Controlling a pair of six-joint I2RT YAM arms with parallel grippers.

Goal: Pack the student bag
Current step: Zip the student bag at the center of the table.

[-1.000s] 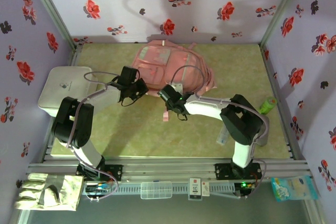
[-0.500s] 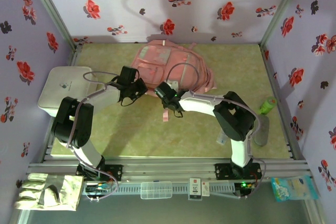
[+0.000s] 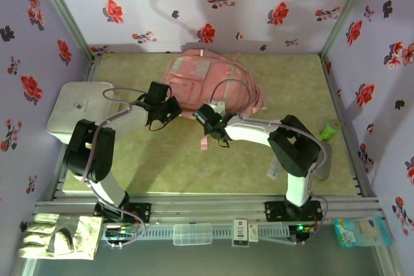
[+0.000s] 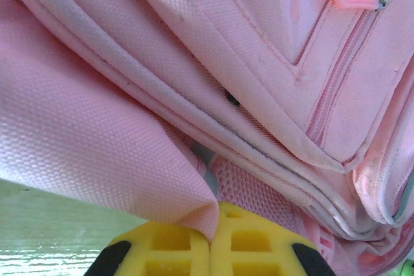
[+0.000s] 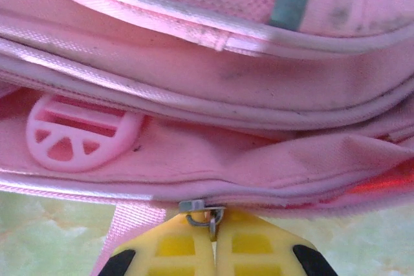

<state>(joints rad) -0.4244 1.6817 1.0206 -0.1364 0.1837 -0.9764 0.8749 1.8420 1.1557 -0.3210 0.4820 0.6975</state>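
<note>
The left gripper point(image 4: 210, 245) was fully closed, its yellow fingers pinching a fold of pink fabric on the student bag point(image 3: 210, 75). The right gripper point(image 5: 213, 227) was also fully closed, clamped on the metal zip pull point(image 5: 206, 211) at the bag's near edge. A round pink buckle point(image 5: 76, 135) sat at 10 o'clock from that pull. Seen from above, the bag lay flat at 12 o'clock from the table centre, near the far wall. A white box point(image 3: 74, 111) stood at 9 o'clock and a green bottle point(image 3: 331, 128) at 3 o'clock.
</note>
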